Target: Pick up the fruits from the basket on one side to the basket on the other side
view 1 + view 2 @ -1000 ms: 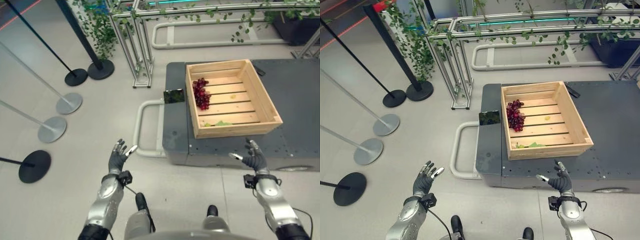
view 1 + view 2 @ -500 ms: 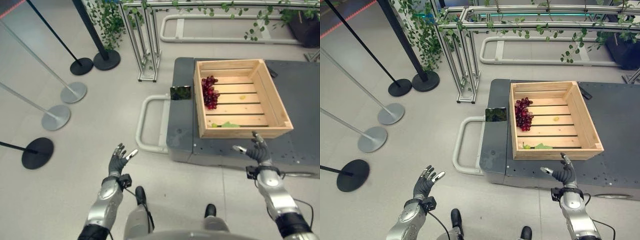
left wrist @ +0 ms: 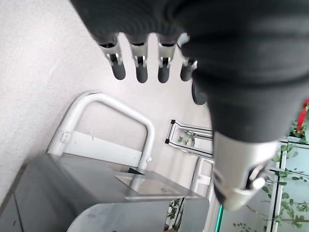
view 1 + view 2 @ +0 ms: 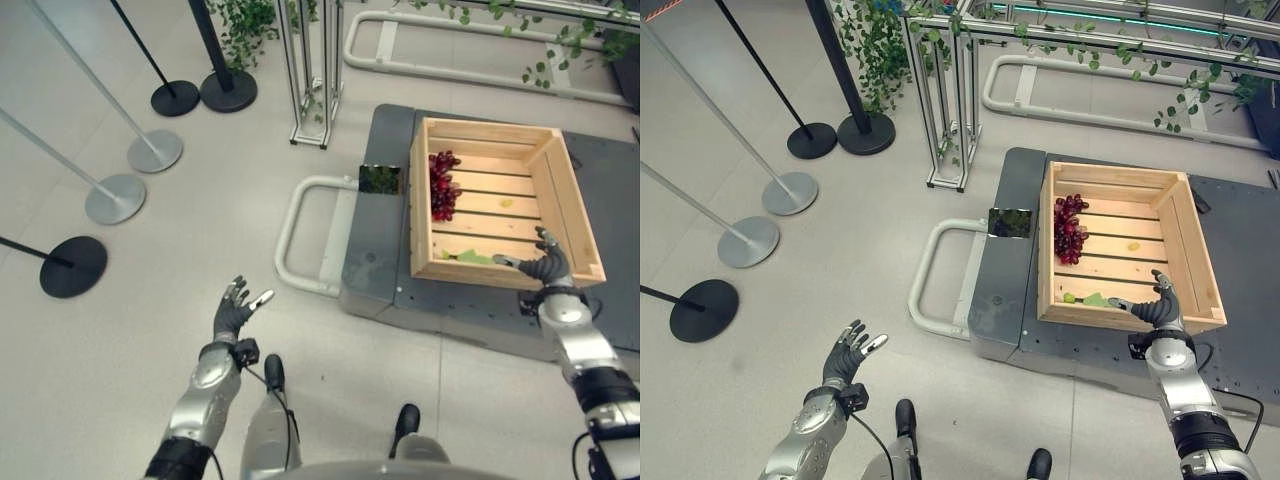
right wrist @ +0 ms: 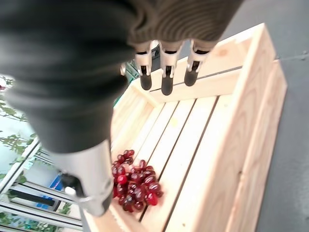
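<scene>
1. Right hand [image 4: 1158,311] hovers at the near rim of the wooden crate [image 4: 1196,262], fingers [image 5: 166,72] spread wide and holding nothing.
2. Left hand [image 4: 235,310] hangs over the floor, well apart from the crate at its 8 o'clock, fingers [image 3: 141,64] straight and empty.
3. Crate stands on a dark grey table [image 4: 376,270]. Contents: a bunch of red grapes [image 4: 1070,226] against the wall at 9 o'clock, a green leafy piece [image 4: 1091,299] by the near wall, and a small pale green item [image 4: 1132,246] on the slats near centre; what it is cannot be told.
4. Risk: the grapes lie across the crate from the right hand; a long reach may snag the near rim.
5. Risk: a loose pinch may shed berries or crush them.
6. Risk: no receiving basket is seen here, so the placing spot is unconfirmed.
</scene>
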`<state>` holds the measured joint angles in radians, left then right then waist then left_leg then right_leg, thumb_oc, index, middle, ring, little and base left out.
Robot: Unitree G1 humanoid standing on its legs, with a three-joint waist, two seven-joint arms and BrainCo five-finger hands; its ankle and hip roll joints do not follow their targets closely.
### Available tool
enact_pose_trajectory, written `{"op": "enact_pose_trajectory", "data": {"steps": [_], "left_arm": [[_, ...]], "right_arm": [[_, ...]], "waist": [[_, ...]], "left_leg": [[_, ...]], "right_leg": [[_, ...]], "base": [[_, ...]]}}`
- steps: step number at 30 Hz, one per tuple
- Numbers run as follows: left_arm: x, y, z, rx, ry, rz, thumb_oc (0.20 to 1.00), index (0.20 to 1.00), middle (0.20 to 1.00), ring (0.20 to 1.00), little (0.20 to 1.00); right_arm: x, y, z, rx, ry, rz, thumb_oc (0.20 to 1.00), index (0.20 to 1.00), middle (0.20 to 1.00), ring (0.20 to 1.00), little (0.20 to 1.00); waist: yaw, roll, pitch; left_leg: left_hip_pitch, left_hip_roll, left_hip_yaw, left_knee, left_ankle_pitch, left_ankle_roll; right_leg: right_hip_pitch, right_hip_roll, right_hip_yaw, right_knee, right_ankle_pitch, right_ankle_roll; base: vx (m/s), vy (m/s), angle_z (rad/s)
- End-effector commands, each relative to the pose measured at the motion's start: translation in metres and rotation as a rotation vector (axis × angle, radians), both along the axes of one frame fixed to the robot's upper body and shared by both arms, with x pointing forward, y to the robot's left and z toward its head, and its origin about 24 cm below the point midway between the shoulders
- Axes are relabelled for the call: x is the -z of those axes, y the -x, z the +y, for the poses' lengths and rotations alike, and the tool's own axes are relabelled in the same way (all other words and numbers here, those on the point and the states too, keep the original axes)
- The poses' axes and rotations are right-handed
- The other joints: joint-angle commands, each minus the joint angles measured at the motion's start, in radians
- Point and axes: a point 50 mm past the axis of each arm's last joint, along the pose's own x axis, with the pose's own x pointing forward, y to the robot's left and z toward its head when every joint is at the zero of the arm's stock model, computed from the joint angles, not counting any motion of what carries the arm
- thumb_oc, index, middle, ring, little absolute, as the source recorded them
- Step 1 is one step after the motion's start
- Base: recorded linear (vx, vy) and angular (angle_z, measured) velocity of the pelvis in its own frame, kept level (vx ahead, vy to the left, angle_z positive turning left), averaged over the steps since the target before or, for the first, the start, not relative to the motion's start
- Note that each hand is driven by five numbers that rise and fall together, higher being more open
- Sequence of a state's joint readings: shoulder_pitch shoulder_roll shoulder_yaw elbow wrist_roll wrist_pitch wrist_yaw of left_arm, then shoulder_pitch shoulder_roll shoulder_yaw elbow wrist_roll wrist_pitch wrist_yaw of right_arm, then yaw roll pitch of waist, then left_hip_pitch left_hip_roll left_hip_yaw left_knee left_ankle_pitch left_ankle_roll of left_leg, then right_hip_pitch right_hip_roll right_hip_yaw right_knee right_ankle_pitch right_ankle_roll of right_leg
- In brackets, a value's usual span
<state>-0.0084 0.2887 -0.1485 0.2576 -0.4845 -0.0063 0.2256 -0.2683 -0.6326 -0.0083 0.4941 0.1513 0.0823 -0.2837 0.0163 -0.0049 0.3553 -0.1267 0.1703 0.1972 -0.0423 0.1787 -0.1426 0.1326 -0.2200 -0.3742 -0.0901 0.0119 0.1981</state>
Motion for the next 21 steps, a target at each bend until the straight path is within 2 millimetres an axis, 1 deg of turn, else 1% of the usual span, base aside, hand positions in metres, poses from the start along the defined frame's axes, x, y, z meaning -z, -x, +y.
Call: {"op": "enact_pose_trajectory", "data": {"steps": [1, 3, 4, 5, 8, 9, 10, 13, 14, 16, 21], "left_arm": [[-0.025, -0.016, -0.005, 0.043, -0.043, -0.118, 1.0, 1.0, 1.0, 1.0, 1.0], [-0.026, -0.018, -0.007, 0.055, -0.046, -0.122, 1.0, 1.0, 1.0, 1.0, 1.0], [-0.026, -0.018, -0.007, 0.055, -0.047, -0.122, 1.0, 1.0, 1.0, 1.0, 1.0], [-0.025, -0.017, -0.006, 0.059, -0.054, -0.116, 1.0, 1.0, 1.0, 1.0, 1.0], [-0.02, -0.013, -0.005, 0.064, -0.061, -0.094, 1.0, 1.0, 1.0, 1.0, 1.0], [-0.021, -0.013, -0.003, 0.063, -0.062, -0.098, 1.0, 1.0, 1.0, 1.0, 1.0], [-0.02, -0.012, -0.003, 0.064, -0.063, -0.097, 1.0, 1.0, 1.0, 1.0, 1.0], [-0.025, -0.014, 0.001, 0.057, -0.064, -0.112, 1.0, 1.0, 1.0, 1.0, 1.0], [-0.025, -0.014, 0.001, 0.057, -0.064, -0.112, 1.0, 1.0, 1.0, 1.0, 1.0], [-0.025, -0.014, 0.005, 0.036, -0.059, -0.112, 1.0, 1.0, 1.0, 1.0, 1.0], [-0.02, -0.008, 0.005, 0.027, -0.037, -0.092, 1.0, 1.0, 1.0, 1.0, 1.0]], "right_arm": [[-0.026, -0.008, -0.006, -0.017, 0.042, -0.076, 1.0, 1.0, 1.0, 1.0, 1.0], [-0.023, -0.008, -0.005, -0.02, 0.042, -0.068, 1.0, 1.0, 1.0, 1.0, 1.0], [-0.023, -0.008, -0.005, -0.02, 0.042, -0.068, 1.0, 1.0, 1.0, 1.0, 1.0], [-0.017, -0.002, -0.005, -0.016, 0.033, -0.059, 1.0, 1.0, 1.0, 1.0, 1.0], [-0.002, 0.015, -0.004, 0.001, -0.001, -0.046, 1.0, 1.0, 1.0, 1.0, 1.0], [0.008, 0.025, -0.002, 0.013, -0.014, -0.026, 1.0, 1.0, 1.0, 1.0, 1.0], [0.009, 0.026, -0.002, 0.014, -0.014, -0.025, 1.0, 1.0, 1.0, 1.0, 1.0], [0.024, 0.031, 0.001, 0.02, -0.045, 0.016, 1.0, 1.0, 1.0, 1.0, 1.0], [0.024, 0.031, 0.001, 0.02, -0.045, 0.016, 1.0, 1.0, 1.0, 1.0, 1.0], [0.032, 0.036, 0.004, 0.014, -0.057, 0.049, 1.0, 1.0, 1.0, 1.0, 1.0], [0.036, 0.047, 0.01, -0.003, -0.081, 0.039, 1.0, 1.0, 1.0, 1.0, 1.0]], "waist": [[0.011, -0.047, -0.026], [0.015, -0.051, -0.032], [0.015, -0.052, -0.033], [0.021, -0.053, -0.043], [0.025, -0.042, -0.067], [0.028, -0.028, -0.09], [0.028, -0.028, -0.092], [0.037, -0.011, -0.128], [0.037, -0.011, -0.128], [0.044, -0.006, -0.159], [0.042, -0.004, -0.202]], "left_leg": [[-0.01, -0.028, 0.01, 0.048, -0.106, 0.014], [-0.01, -0.044, 0.011, 0.049, -0.116, 0.024], [-0.011, -0.045, 0.011, 0.05, -0.116, 0.024], [-0.012, -0.059, 0.005, 0.051, -0.126, 0.033], [-0.011, -0.078, -0.005, 0.052, -0.143, 0.044], [-0.011, -0.09, -0.015, 0.054, -0.155, 0.052], [-0.012, -0.091, -0.016, 0.054, -0.156, 0.052], [-0.008, -0.103, -0.029, 0.057, -0.167, 0.06], [-0.008, -0.104, -0.029, 0.057, -0.167, 0.06], [0.006, -0.111, -0.03, 0.053, -0.174, 0.063], [0.022, -0.114, -0.033, 0.048, -0.18, 0.062]], "right_leg": [[-0.09, -0.078, 0.021, 0.077, -0.02, 0.033], [-0.09, -0.092, 0.019, 0.084, -0.018, 0.041], [-0.09, -0.093, 0.019, 0.085, -0.019, 0.042], [-0.089, -0.103, 0.017, 0.092, -0.018, 0.049], [-0.081, -0.111, 0.006, 0.103, -0.025, 0.057], [-0.076, -0.115, -0.004, 0.114, -0.032, 0.061], [-0.077, -0.115, -0.005, 0.114, -0.032, 0.061], [-0.066, -0.12, -0.019, 0.126, -0.036, 0.064], [-0.066, -0.121, -0.02, 0.125, -0.036, 0.064], [-0.046, -0.124, -0.035, 0.122, -0.034, 0.064], [-0.02, -0.123, -0.055, 0.109, -0.037, 0.064]], "base": [[0.04, 0.108, 0.01], [0.02, 0.069, 0.01], [0.03, 0.069, 0.03], [0.05, 0.055, 0.03], [0.11, 0.073, 0.1], [0.11, 0.072, 0.12], [0.11, 0.079, 0.12], [0.06, 0.044, 0.11], [0.09, 0.015, 0.1], [0.09, 0.002, 0.07], [0.05, -0.019, 0.1]]}}
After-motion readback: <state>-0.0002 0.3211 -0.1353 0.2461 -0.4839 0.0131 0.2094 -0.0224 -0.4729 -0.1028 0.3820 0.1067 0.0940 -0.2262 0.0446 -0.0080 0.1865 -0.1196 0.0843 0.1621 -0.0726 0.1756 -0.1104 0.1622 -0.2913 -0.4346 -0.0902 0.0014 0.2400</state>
